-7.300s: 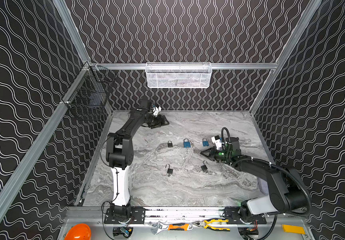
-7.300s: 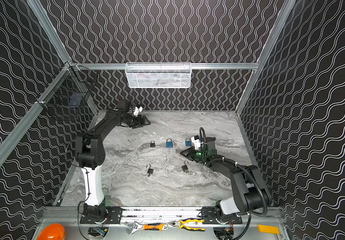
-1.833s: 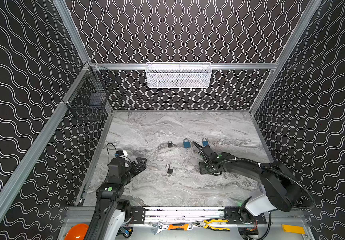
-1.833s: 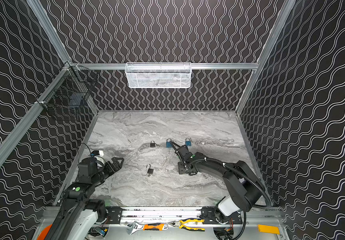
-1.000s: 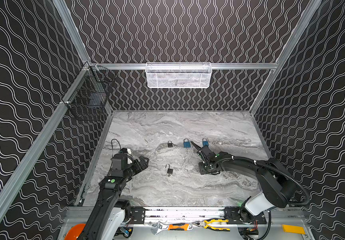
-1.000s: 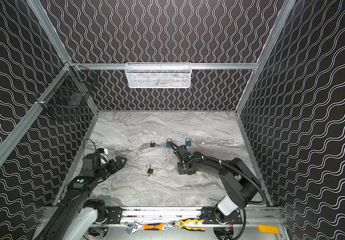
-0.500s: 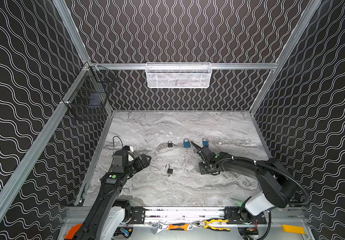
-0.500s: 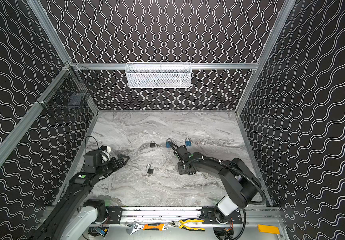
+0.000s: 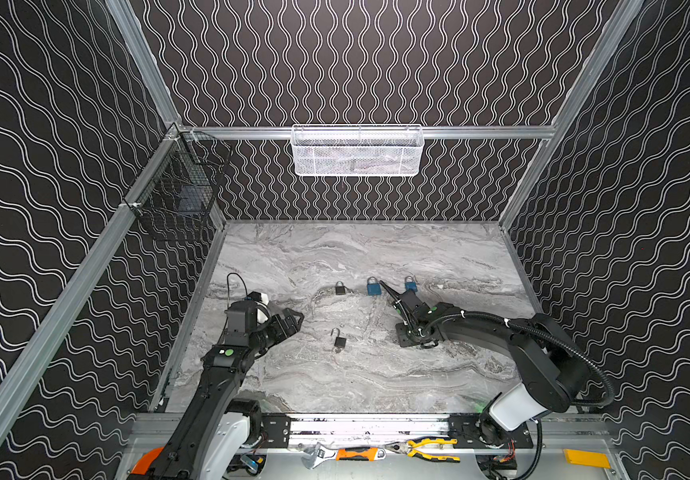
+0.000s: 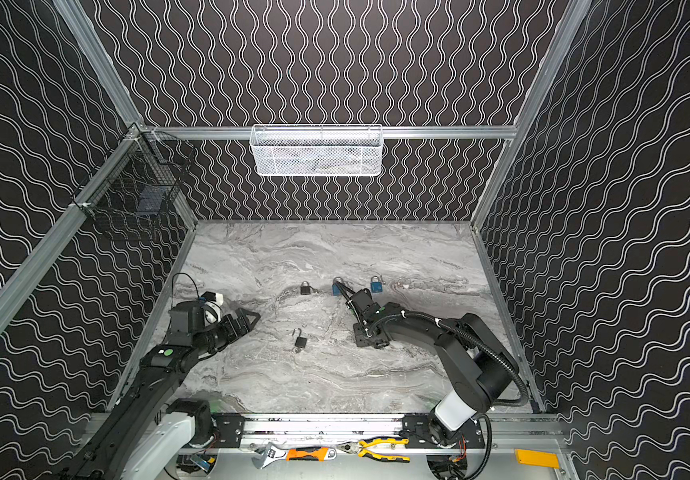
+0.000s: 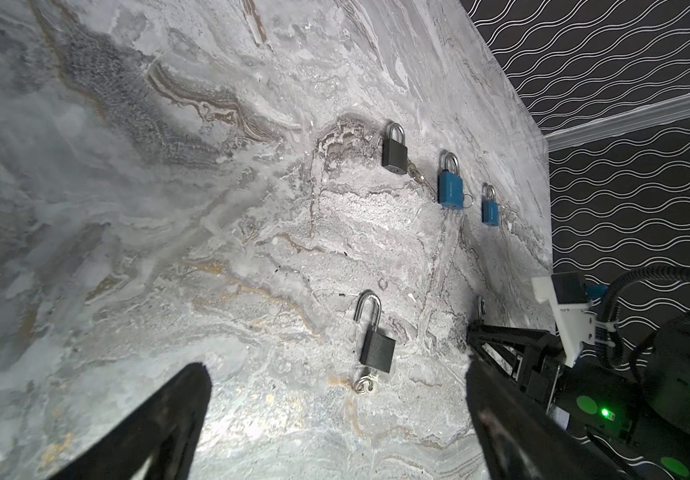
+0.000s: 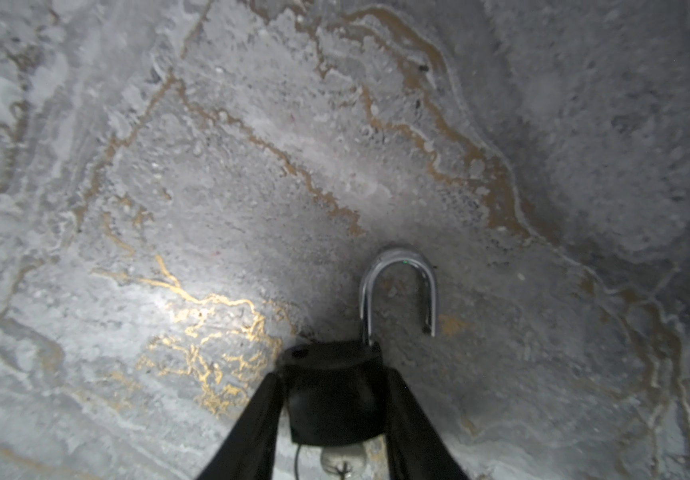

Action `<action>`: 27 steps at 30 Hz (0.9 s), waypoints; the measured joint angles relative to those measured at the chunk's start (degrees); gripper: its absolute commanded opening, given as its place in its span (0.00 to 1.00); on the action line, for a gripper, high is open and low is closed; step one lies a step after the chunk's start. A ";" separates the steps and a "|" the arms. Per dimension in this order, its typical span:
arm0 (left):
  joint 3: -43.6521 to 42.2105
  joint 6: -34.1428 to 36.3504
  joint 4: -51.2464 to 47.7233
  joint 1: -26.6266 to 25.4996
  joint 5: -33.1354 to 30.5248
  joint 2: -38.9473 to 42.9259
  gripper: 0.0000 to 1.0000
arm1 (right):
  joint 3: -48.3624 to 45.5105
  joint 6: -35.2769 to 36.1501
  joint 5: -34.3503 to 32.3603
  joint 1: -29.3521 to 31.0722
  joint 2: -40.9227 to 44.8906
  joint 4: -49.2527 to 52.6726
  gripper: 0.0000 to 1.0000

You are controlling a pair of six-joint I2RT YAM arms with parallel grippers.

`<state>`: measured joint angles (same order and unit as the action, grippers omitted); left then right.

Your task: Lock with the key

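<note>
The right gripper [image 12: 330, 372], seen from its own wrist, has both dark fingers [image 12: 260, 419] set against the sides of a black padlock [image 12: 335, 399]. The jaws are narrow and closed on the body. The silver shackle [image 12: 397, 286] is open, with one leg free of the body, and points away from the gripper over the marble table [image 12: 252, 166]. A pale, blurred key [image 12: 341, 459] shows at the body's other end, between the fingers.

In the left wrist view the left gripper [image 11: 335, 368] is spread wide and holds nothing. Between its fingers a second open padlock [image 11: 378, 351] lies flat on the table with a key ring [image 11: 363, 384] at its bottom end. Farther off, a closed black padlock [image 11: 394, 151], a larger blue padlock [image 11: 450, 187] and a smaller blue padlock [image 11: 490, 210] lie in a row. The right gripper's fingers show low at the table, with a shackle tip just beside them.

In both top views the left gripper [image 9: 291, 324] sits at the table's left side, near the second open padlock [image 9: 339, 341] but apart from it. The right arm reaches in from the right, and its gripper is down at the table to the right of that padlock. The black padlock itself is hidden under the gripper. The row of three lies just behind.
</note>
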<state>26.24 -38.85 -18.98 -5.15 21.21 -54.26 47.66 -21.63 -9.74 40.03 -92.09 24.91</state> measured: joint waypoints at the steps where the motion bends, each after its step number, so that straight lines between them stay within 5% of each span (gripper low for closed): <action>1: 0.11 0.02 0.11 0.00 0.00 -0.20 0.99 | -0.07 0.00 0.07 0.00 0.04 -0.15 0.31; 12: 2.12 0.61 0.44 0.00 2.69 -3.04 0.99 | -0.50 0.24 1.46 -0.02 1.01 -0.72 0.17; 27: 4.37 1.42 0.02 -0.02 4.31 -5.92 0.99 | 6.49 6.21 5.81 0.07 6.40 -3.58 0.16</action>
<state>30.61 -37.43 -18.96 -5.17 25.52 -60.18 54.15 -15.42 -3.92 40.10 -85.69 21.32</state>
